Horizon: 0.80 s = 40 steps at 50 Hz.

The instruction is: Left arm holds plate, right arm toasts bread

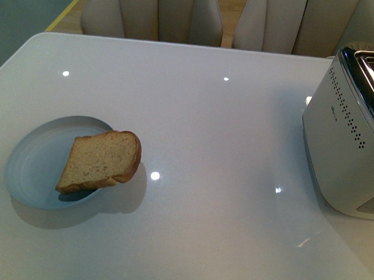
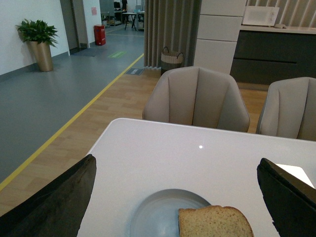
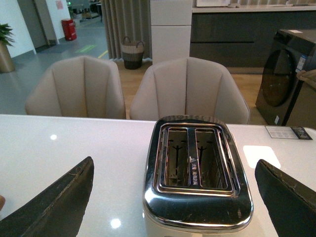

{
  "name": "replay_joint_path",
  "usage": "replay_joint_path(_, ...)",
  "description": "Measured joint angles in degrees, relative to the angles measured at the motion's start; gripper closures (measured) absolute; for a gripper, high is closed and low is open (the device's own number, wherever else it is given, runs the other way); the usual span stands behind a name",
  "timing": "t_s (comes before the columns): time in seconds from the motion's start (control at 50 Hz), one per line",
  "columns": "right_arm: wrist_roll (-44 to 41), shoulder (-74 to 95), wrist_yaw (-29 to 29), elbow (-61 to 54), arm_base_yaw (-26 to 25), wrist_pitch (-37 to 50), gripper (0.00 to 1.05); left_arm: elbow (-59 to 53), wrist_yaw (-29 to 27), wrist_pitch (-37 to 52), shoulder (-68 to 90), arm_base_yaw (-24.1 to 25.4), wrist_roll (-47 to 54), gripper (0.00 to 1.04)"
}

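A pale blue-grey plate lies at the near left of the white table, and the bread rests on its right rim, overhanging onto the table. From the left wrist, the plate and the bread lie low between the wide-apart black fingers of my open left gripper, which holds nothing. My right gripper is open too, its fingers flanking the toaster without touching it. Neither arm appears in the front view.
The white and chrome toaster with two empty slots stands at the table's right edge. Beige chairs line the far side. The table has a glossy white top.
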Motion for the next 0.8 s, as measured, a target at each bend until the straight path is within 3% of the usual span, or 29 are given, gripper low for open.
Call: replay_joint_path(0.8,0.0,0.0,0.0,0.0,0.0,0.0,0.09,0.0,0.0,0.0,0.0,0.0,0.0,0.07)
